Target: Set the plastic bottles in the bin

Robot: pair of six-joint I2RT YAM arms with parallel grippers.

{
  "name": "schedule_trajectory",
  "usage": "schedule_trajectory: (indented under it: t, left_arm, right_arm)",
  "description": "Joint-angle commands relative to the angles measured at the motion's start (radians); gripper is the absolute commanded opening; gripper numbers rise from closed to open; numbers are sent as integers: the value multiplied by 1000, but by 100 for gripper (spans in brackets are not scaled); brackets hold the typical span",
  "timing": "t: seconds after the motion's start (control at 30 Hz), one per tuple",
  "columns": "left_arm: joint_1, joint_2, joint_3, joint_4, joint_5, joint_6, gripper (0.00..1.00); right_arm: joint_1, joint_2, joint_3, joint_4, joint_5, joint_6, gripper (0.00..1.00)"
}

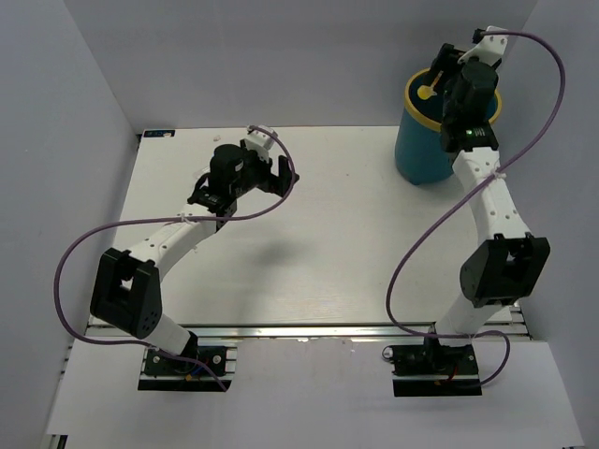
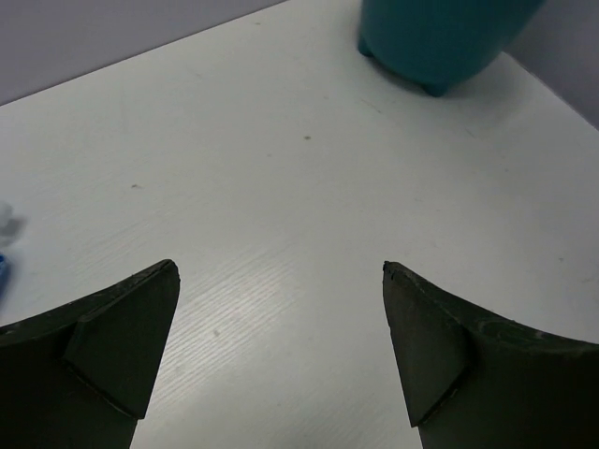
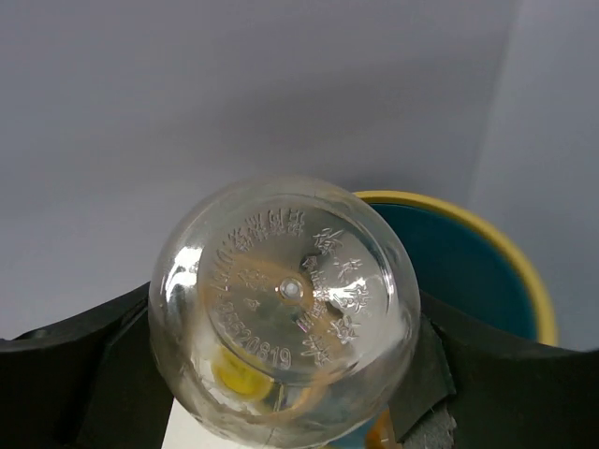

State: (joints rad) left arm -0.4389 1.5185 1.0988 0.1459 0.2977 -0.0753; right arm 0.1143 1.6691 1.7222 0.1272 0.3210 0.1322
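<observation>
Bottle [image 3: 284, 309], clear and round-bottomed, sits clamped in right gripper [image 3: 285, 369]; left gripper [image 2: 279, 290] gapes wide.

The clear round plastic bottle [image 3: 284, 313] pinched in my right claw [image 3: 281, 374] is glossy and see-through. Its base is smooth apart from raised moulded lettering. At two o'clock behind it, the tall teal plastic bin [image 3: 468, 271] looks smooth with a soft sheen, and its yellow rim [image 3: 505, 248] does too. My left claw [image 2: 281, 346] has matt black plastic fingers [image 2: 117, 346], faintly rough along the edges. Under them the white surface [image 2: 281, 178] is satin, with fine grain-like streaks and a few specks.
</observation>
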Motion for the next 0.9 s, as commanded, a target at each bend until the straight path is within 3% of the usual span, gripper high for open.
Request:
schedule_trajectory:
  t: [0.0, 0.13, 0.27, 0.47, 0.67, 0.87]
  left_arm:
    - [29, -21, 46, -81, -95, 6, 98]
    - [75, -11, 78, -129, -128, 3, 98]
    - [117, -9, 96, -180, -101, 17, 98]
    - [129, -9, 118, -196, -134, 66, 98]
    - [167, 20, 134, -203, -176, 121, 98]
    - [233, 78, 154, -197, -207, 203, 98]
  right_arm:
    - [-47, 82, 86, -51, 90, -79, 33]
    - [-79, 266, 279, -121, 50, -117, 49]
    - [-79, 350, 375, -193, 138, -161, 89]
    - [-77, 253, 272, -164, 73, -169, 89]
    - [-77, 31, 87, -162, -121, -191, 89]
    - [-73, -198, -122, -185, -561, -177, 89]
